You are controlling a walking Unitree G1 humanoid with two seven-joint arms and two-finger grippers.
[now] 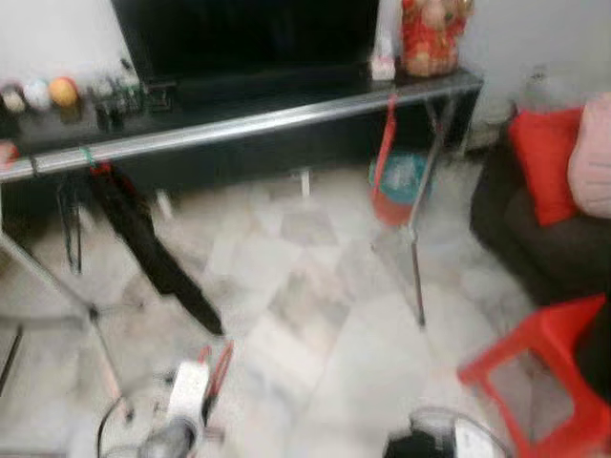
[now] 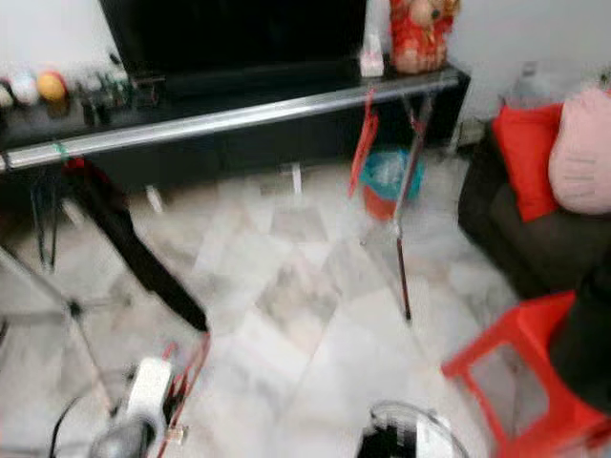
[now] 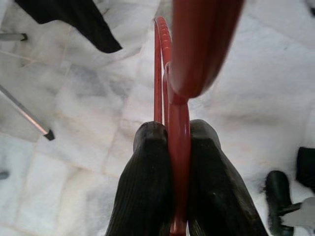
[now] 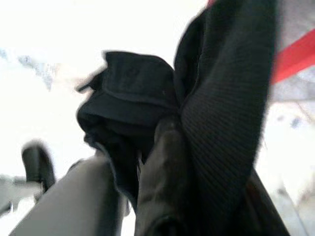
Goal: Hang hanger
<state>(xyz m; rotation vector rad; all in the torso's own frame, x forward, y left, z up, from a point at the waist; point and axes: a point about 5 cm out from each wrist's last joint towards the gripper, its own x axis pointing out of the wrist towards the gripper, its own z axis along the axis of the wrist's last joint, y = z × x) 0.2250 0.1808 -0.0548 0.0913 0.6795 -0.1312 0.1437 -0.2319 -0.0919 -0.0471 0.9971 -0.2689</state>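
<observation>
A red hanger (image 3: 170,73) is clamped between the two black fingers (image 3: 147,172) of my left gripper (image 3: 177,130), which is shut on its wire. In the eye views that arm sits low at the bottom left, with the hanger (image 1: 220,367) over the marble floor. A silver rail (image 1: 248,122) of a clothes rack crosses ahead. A black garment (image 1: 148,239) hangs from its left part, and another red hanger (image 1: 385,143) hangs near its right end. My right gripper (image 4: 142,157) is shut on a black cloth (image 4: 133,98); that arm (image 1: 430,441) is at the bottom edge.
The rack's legs (image 1: 416,258) stand on the floor. A low black TV stand (image 1: 239,95) with a dark screen is behind the rail. A teal and red bucket (image 1: 401,181), a dark sofa with a red cushion (image 1: 544,153) and a red stool (image 1: 549,372) crowd the right.
</observation>
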